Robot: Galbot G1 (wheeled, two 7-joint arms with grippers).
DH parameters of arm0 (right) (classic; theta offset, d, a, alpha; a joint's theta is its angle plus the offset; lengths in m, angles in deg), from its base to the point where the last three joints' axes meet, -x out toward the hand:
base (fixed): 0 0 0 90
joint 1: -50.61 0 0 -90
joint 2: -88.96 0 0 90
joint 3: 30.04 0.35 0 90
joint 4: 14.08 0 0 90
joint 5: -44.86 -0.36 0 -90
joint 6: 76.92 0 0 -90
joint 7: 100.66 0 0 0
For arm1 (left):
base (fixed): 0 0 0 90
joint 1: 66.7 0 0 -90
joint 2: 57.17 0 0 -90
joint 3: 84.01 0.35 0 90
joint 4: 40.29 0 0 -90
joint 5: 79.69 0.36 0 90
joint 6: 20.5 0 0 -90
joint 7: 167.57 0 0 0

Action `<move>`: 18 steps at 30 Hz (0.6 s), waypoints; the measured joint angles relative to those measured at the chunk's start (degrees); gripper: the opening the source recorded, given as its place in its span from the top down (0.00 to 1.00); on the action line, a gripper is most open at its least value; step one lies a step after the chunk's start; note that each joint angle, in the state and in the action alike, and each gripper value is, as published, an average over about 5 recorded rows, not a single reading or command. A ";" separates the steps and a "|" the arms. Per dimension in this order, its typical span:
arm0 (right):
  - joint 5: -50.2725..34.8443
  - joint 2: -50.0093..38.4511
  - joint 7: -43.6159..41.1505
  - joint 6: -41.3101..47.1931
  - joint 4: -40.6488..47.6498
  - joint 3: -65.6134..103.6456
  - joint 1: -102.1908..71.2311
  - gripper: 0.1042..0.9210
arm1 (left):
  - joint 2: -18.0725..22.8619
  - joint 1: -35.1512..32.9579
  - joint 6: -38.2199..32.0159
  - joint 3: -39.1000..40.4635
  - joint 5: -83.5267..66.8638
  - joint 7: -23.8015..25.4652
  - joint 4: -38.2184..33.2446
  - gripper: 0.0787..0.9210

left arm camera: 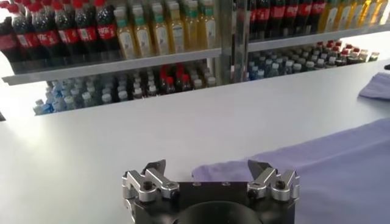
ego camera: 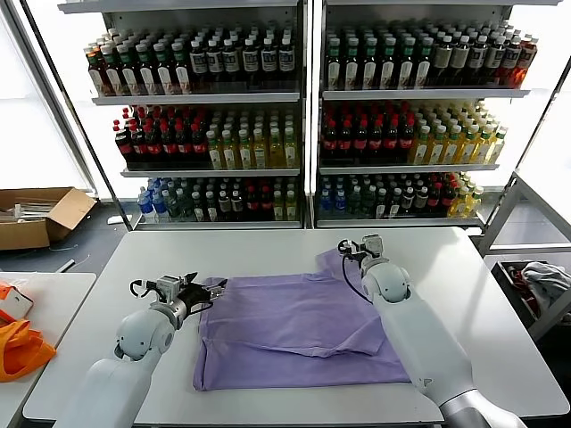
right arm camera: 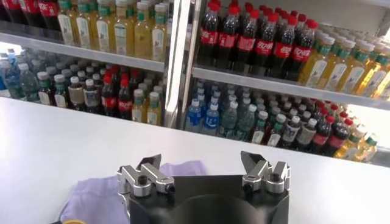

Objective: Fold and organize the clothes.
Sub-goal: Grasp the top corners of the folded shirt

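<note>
My purple shirt (ego camera: 294, 330) lies flat in the middle of the white counter (ego camera: 500, 312), right in front of me. Its long way runs side to side, from 9 o'clock to 3 o'clock. One sleeve sticks out toward 1 o'clock, so I think the neck end points to my right. My left tool (ego camera: 207, 290) is wide open and holds nothing. It sits just beside the shirt's far left corner, and the cloth lies at its 3 o'clock. My right tool (ego camera: 357, 248) is wide open and empty too, over the sleeve at the far right. Each tool is near its own corner.
</note>
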 measured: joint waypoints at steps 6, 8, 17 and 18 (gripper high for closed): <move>0.09 0.89 -0.14 -0.07 1.42 0.60 -0.18 0.12 | 0.12 0.29 0.08 0.24 -0.25 0.00 0.98 0.12; 0.10 1.18 -0.23 -0.22 1.94 0.85 -0.20 0.12 | 0.13 0.45 0.09 0.40 -0.34 -0.01 1.31 0.12; 0.42 1.87 -0.76 -1.17 2.97 1.46 -0.88 0.20 | 0.24 0.75 0.05 1.04 -1.19 -0.30 2.10 0.17; 0.44 1.84 -0.79 -1.21 2.91 1.50 -1.01 0.24 | 0.29 0.68 0.04 1.09 -1.30 -0.31 2.07 0.19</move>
